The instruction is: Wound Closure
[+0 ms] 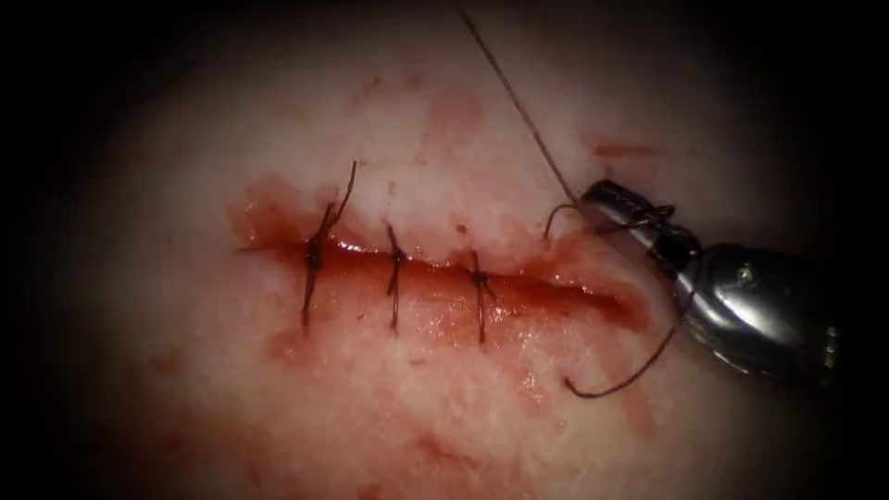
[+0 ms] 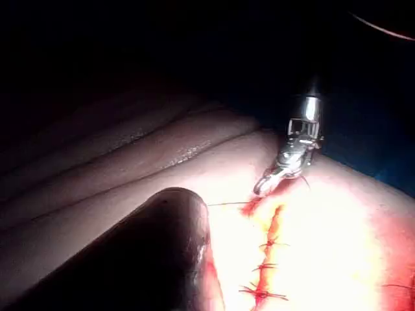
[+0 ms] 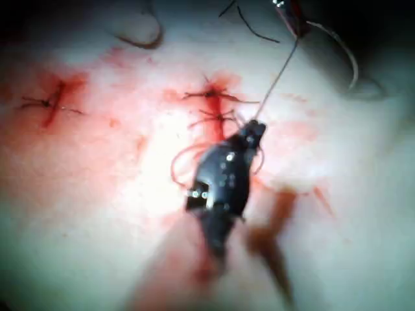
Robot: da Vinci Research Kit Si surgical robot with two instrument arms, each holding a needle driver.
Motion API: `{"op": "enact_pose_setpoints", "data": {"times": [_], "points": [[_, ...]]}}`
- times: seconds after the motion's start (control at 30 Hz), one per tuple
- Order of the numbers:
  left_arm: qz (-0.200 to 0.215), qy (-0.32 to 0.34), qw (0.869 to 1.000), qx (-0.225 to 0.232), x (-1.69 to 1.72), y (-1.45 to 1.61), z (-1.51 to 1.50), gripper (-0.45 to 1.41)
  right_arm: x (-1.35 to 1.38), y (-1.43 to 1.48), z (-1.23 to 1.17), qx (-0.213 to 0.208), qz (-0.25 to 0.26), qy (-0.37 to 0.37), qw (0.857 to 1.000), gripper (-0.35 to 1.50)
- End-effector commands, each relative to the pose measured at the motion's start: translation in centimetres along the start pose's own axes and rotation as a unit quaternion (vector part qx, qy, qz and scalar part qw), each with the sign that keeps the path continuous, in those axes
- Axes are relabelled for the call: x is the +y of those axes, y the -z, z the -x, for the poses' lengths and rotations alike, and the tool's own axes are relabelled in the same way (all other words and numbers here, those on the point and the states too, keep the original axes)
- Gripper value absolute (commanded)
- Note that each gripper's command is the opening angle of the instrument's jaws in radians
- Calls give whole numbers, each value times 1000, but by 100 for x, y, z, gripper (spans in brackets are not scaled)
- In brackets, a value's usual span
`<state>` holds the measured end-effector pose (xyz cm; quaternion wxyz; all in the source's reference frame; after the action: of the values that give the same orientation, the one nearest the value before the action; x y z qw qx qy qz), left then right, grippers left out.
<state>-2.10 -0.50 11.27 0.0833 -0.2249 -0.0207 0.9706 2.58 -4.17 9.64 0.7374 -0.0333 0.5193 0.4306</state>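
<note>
From my left wrist camera I see a dark blue surface (image 2: 382, 155) past the far edge of the tissue (image 2: 337, 214). What it is made of, I cannot tell.

The right tool (image 1: 602, 196) comes in low from the right, wrist bent, jaws closed on the thread (image 1: 519, 106).

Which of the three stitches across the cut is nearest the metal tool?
The rightmost stitch: it sits closest to the right tool, and is the shortest. The leftmost has the longest loose ends.
</note>
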Motion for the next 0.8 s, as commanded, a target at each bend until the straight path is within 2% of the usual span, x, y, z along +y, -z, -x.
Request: {"op": "enact_pose_setpoints", "data": {"times": [0.03,0.07,0.33,0.8], "points": [[-2,6,1000,0,-13,-11,-3,-45,-10,-3,15,-5,-7,3,1000,-35],[-3,10,1000,-2,-35,-22,1,-45,-13,-2,21,-10,-9,6,1000,-35],[-10,31,999,-2,-117,-51,4,-45,-27,6,52,-39,-22,24,999,-35],[-23,55,998,5,-181,-61,-2,-45,-73,38,80,-69,-78,50,993,-35]]}}
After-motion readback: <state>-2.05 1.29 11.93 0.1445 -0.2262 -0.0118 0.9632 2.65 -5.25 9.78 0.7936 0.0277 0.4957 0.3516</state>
